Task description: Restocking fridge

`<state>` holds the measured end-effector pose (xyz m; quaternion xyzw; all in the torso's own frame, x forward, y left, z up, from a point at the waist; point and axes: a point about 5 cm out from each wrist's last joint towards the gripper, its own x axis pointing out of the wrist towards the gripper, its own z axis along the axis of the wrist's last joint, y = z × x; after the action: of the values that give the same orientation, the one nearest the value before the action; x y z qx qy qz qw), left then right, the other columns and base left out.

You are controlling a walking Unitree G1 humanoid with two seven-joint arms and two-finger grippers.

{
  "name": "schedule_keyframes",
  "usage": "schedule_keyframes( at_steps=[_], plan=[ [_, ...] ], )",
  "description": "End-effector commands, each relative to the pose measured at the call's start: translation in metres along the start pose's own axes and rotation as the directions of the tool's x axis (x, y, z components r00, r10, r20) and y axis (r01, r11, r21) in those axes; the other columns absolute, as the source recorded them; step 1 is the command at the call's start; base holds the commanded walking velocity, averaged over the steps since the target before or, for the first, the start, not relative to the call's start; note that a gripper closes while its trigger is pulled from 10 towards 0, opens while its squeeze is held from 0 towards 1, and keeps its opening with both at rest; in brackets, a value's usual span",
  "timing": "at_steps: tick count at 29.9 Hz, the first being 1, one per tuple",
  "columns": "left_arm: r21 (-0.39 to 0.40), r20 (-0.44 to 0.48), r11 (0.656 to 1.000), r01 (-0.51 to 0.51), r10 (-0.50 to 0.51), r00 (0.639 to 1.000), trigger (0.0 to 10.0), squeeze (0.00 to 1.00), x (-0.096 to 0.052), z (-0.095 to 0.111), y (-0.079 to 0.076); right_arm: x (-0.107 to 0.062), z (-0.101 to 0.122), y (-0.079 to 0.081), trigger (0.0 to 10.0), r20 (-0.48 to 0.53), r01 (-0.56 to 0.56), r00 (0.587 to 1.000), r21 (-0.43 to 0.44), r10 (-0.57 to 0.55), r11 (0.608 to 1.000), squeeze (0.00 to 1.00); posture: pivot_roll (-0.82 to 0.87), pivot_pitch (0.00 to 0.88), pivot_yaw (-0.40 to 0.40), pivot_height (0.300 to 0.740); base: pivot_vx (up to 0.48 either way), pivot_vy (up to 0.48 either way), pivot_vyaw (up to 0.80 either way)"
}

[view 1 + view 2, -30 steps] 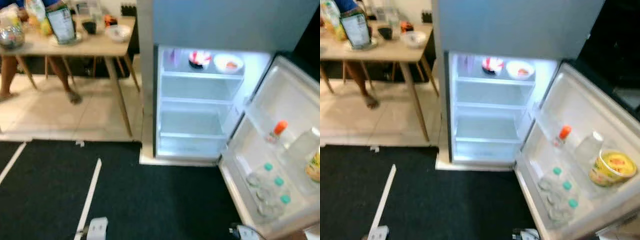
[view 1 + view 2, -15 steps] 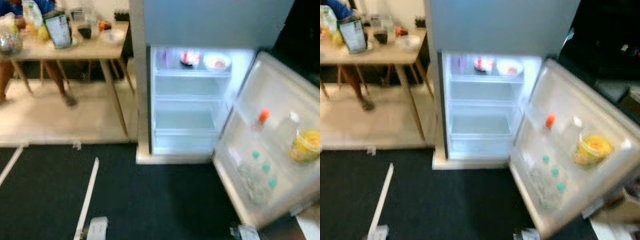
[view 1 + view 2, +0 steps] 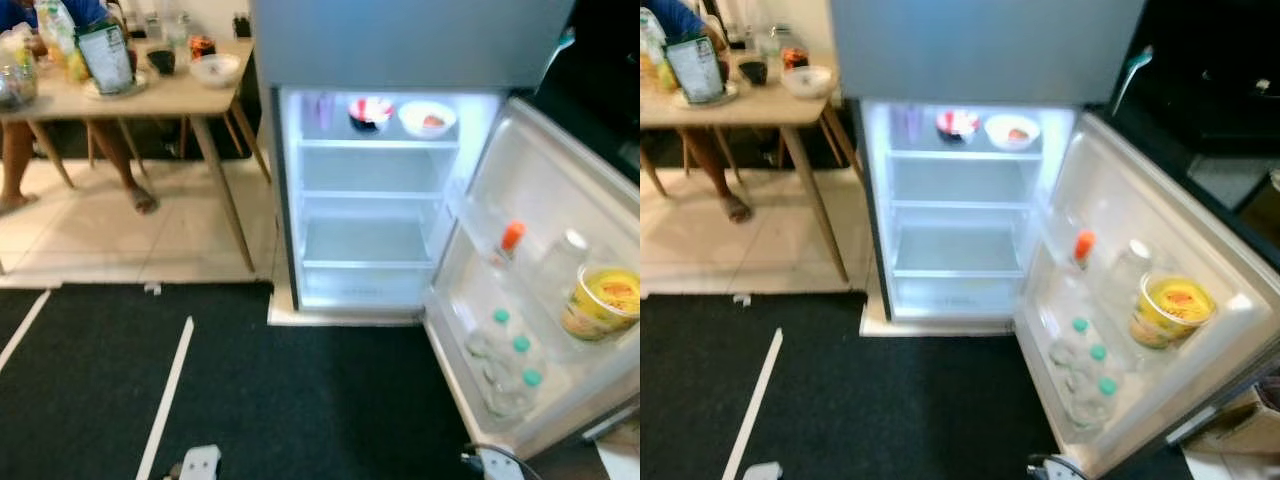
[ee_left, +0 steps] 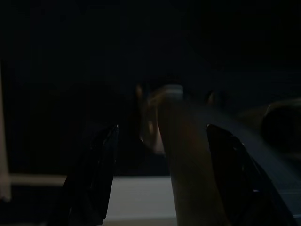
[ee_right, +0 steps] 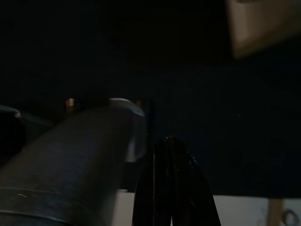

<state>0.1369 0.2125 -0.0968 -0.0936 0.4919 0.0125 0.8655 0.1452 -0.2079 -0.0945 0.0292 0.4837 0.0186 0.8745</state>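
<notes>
Fridge point(image 3: 375, 200) open before us, door point(image 3: 1160, 300) swung right with water bottles point(image 3: 1085, 375) and yellow tub point(image 3: 1168, 312); left gripper point(image 4: 160, 174) spread and empty, right gripper point(image 5: 171, 183) closed, empty; we risk clipping that door walking in.
</notes>
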Motion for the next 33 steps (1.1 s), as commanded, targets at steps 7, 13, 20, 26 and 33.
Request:
schedule_keyframes(
  at_steps=[7, 13, 20, 26, 33],
  plan=[
    [-0.022, -0.020, 1.000, 0.001, -0.002, 1.000, 10.0, 0.00, -0.001, -0.007, 0.001, -0.001, 0.008, -0.011, 10.0, 0.053, 0.063, 0.996, 0.081, -0.067, 0.995, 0.00, -0.06, 0.070, -0.017, 0.740, 0.000, 0.000, 0.00],
    [-0.023, -0.022, 1.000, 0.007, -0.008, 1.000, 10.0, 0.00, -0.001, -0.008, 0.000, -0.013, 0.037, -0.060, 10.0, 0.147, 0.257, 0.947, 0.190, -0.286, 0.948, 0.00, -0.06, 0.070, -0.017, 0.740, 0.000, 0.000, 0.00],
    [-0.018, -0.023, 1.000, 0.010, -0.010, 1.000, 10.0, 0.00, -0.002, -0.008, 0.001, -0.037, 0.053, -0.114, 0.0, 0.172, 0.467, 0.832, 0.294, -0.527, 0.834, 0.00, -0.06, 0.070, -0.022, 0.740, 0.000, 0.000, 0.00],
    [-0.014, -0.025, 1.000, 0.013, -0.014, 1.000, 10.0, 0.00, -0.002, -0.009, 0.001, -0.060, 0.053, -0.147, 0.0, 0.150, 0.575, 0.717, 0.426, -0.681, 0.699, 0.00, -0.05, 0.068, -0.022, 0.740, 0.000, 0.000, 0.00],
    [-0.008, -0.018, 1.000, 0.011, -0.011, 1.000, 10.0, 0.00, -0.003, -0.006, 0.005, -0.090, 0.120, -0.180, 10.0, 0.391, 0.127, 0.567, 0.828, -0.725, 0.546, 0.00, -0.05, 0.067, -0.016, 0.740, 0.000, 0.000, 0.00]
  ],
)
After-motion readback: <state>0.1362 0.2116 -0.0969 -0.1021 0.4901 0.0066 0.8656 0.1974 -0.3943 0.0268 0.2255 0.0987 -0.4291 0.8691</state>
